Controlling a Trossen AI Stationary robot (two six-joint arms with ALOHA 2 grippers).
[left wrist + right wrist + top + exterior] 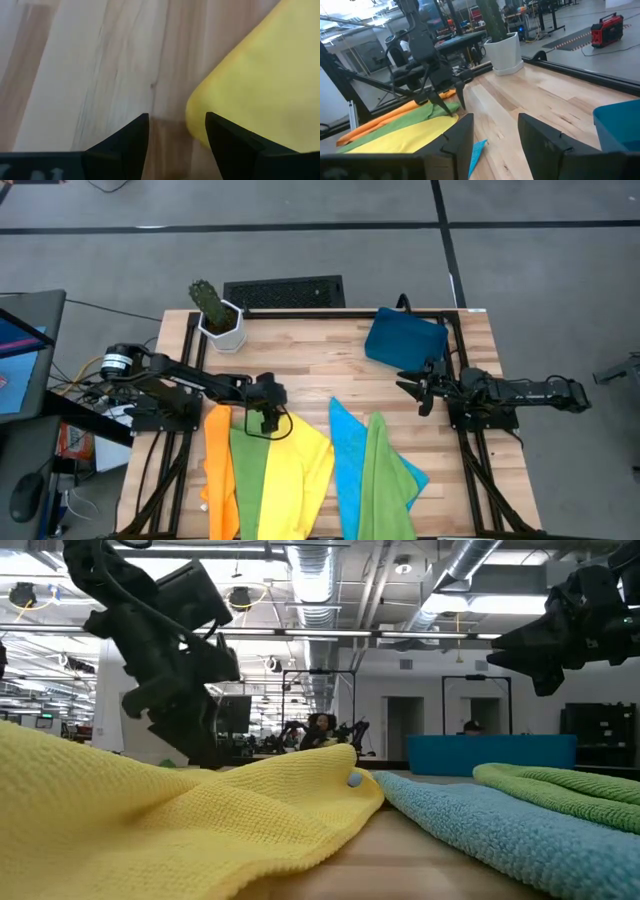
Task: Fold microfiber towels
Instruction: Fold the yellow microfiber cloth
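Observation:
Several microfiber towels lie spread and overlapping on the near half of the wooden table: orange (218,470), lime green (250,480), yellow (295,465), bright blue (350,465) and a second lime green (385,470) on top of the blue. My left gripper (265,418) is open, pointing slantwise down at the yellow towel's far corner (250,90). Bare wood shows between its fingers, with the corner beside one of them. My right gripper (415,388) is open and level above the table's right side, with nothing between its fingers (495,132). My left gripper has one finger (225,140) at the rounded edge of the yellow towel's far corner (197,117), coming from above and the far left. I cannot tell whether the finger touches the cloth. The corner lies flat on the table.
A rigid dark-blue tray (405,340) sits at the far right. A white pot with a cactus (220,320) stands at the far left corner. Bare wood (310,360) lies between them and the towels. Black frame rails (470,460) run along both sides.

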